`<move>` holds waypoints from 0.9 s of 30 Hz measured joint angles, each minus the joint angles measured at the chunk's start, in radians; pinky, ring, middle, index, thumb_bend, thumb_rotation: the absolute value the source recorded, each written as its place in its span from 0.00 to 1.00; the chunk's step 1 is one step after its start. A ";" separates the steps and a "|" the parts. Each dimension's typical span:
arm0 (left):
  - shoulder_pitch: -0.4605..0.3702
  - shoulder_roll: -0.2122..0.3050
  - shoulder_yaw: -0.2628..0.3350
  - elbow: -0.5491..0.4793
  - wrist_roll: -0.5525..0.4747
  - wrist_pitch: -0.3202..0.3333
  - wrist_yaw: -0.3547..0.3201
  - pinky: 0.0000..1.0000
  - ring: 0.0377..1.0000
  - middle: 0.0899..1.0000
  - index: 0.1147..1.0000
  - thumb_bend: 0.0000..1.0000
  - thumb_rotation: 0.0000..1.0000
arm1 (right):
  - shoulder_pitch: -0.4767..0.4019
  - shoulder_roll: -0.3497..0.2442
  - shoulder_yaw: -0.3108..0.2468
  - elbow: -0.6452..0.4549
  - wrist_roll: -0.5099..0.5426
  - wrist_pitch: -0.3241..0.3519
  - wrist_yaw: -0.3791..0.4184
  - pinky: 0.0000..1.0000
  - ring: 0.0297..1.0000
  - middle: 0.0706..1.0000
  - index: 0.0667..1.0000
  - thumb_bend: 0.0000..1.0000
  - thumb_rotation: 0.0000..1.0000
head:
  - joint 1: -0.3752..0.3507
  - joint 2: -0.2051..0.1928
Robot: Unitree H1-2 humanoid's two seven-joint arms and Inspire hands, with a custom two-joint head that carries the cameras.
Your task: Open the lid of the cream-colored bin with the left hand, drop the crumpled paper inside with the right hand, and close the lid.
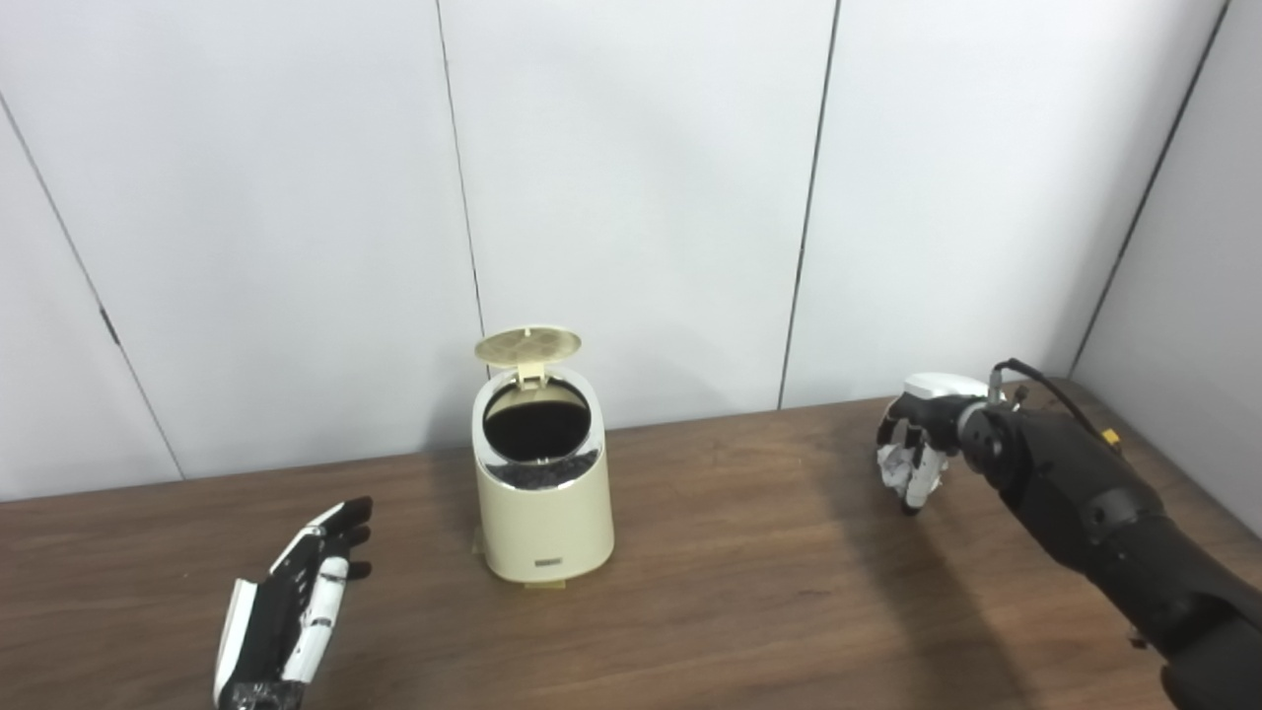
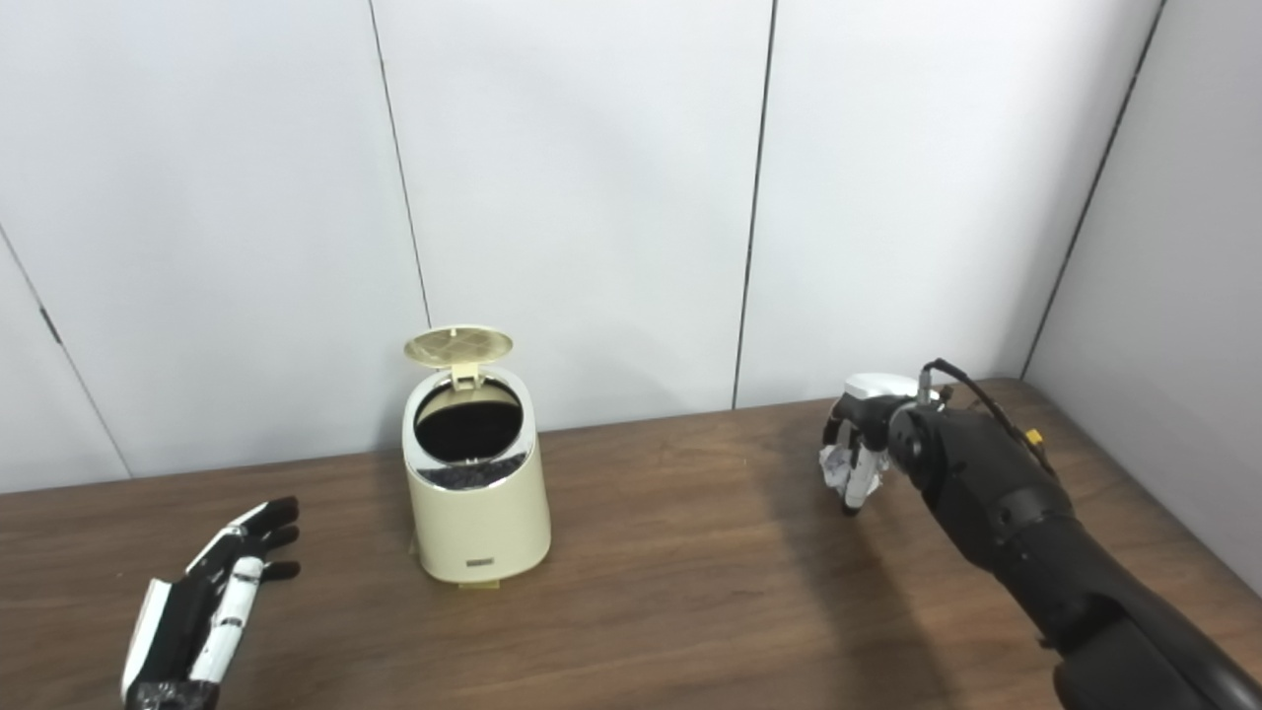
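— Lid [image 1: 527,345] stands upright over the cream-colored bin [image 1: 544,528], showing you a dark mouth. You can see a small label [image 1: 547,563] low on the front, too small to read.

— And your hands?

— Your left hand [image 1: 296,602] hovers near the bin above the table [image 1: 739,592], fingers straight and slightly spread, holding nothing. Your right hand [image 1: 917,444], well apart from the bin, curls its fingers around the crumpled paper [image 1: 895,463], just above the wood.
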 measured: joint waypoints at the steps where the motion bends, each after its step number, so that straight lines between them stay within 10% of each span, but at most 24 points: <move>1: 0.000 0.000 0.000 0.000 0.000 0.000 0.000 0.71 0.82 0.83 0.83 0.22 0.84 | 0.002 0.000 0.002 -0.005 -0.005 0.003 -0.006 0.53 0.53 0.48 0.54 0.64 0.01 | 0.000 0.000; 11: 0.002 0.000 0.000 0.000 0.003 0.000 0.000 0.71 0.82 0.83 0.83 0.21 0.84 | 0.022 0.031 -0.002 0.030 -0.035 0.011 -0.206 0.36 0.45 0.46 0.45 0.53 0.00 | 0.002 0.003; 27: 0.003 0.001 0.000 0.000 0.003 0.000 0.000 0.72 0.82 0.83 0.83 0.21 0.84 | 0.012 0.032 0.016 0.021 -0.050 0.032 -0.185 0.34 0.40 0.40 0.46 0.53 0.00 | -0.002 0.008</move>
